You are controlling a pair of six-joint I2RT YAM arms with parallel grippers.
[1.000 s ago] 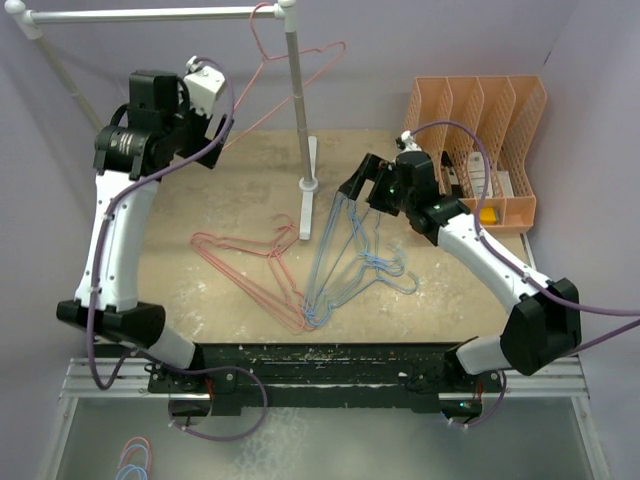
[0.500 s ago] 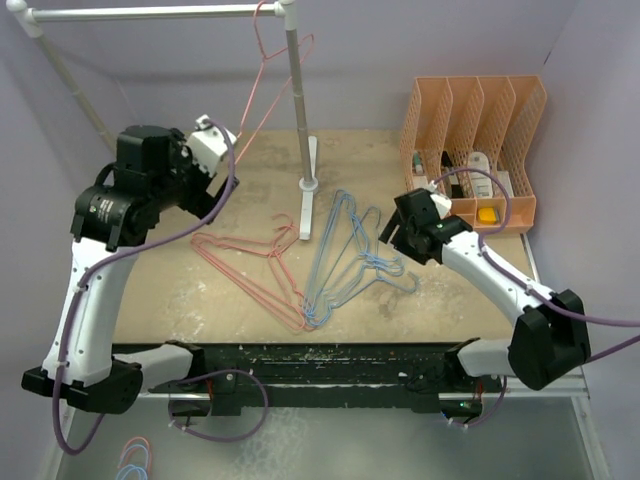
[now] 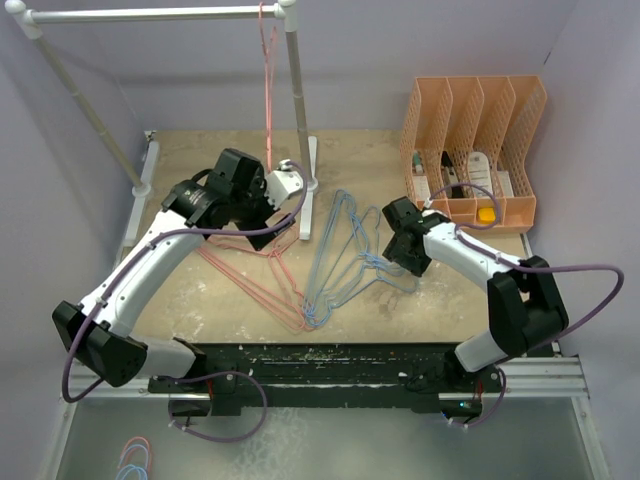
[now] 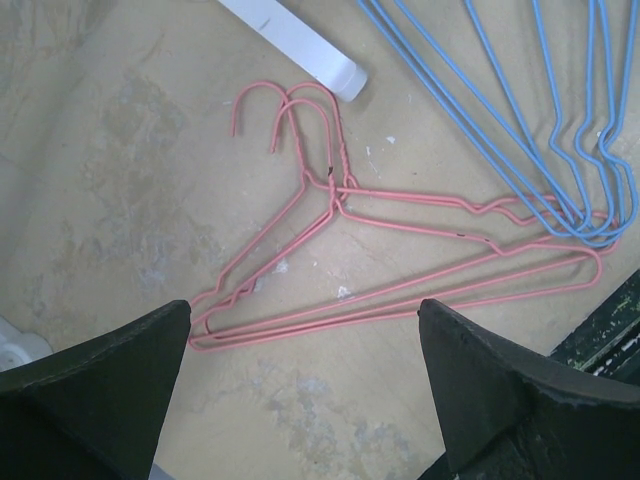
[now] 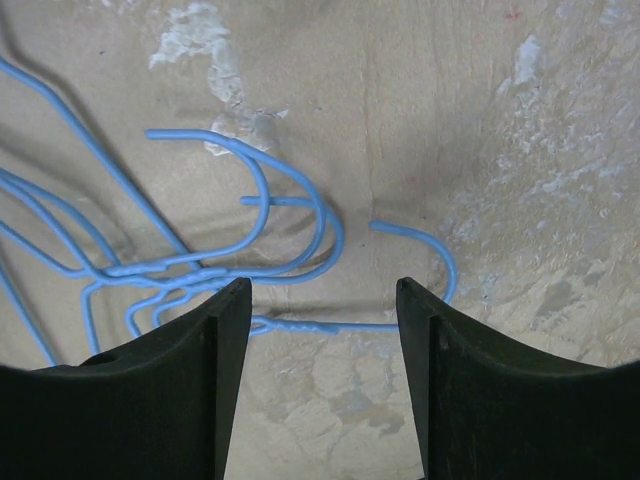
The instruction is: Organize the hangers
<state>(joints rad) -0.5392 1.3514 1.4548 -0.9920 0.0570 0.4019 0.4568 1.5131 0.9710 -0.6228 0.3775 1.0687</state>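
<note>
pink hangers (image 4: 332, 187) under left tool (image 4: 305, 315), blue hangers (image 5: 190, 268) under right tool (image 5: 322, 292)

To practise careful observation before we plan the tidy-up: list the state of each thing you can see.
Hanging pink hanger: hooked on the rack rail.
Three pink hangers: lying flat on the table.
Blue hangers: lying flat, overlapping in a pile.
Left claw: open, empty.
Right claw: open, empty.
</note>
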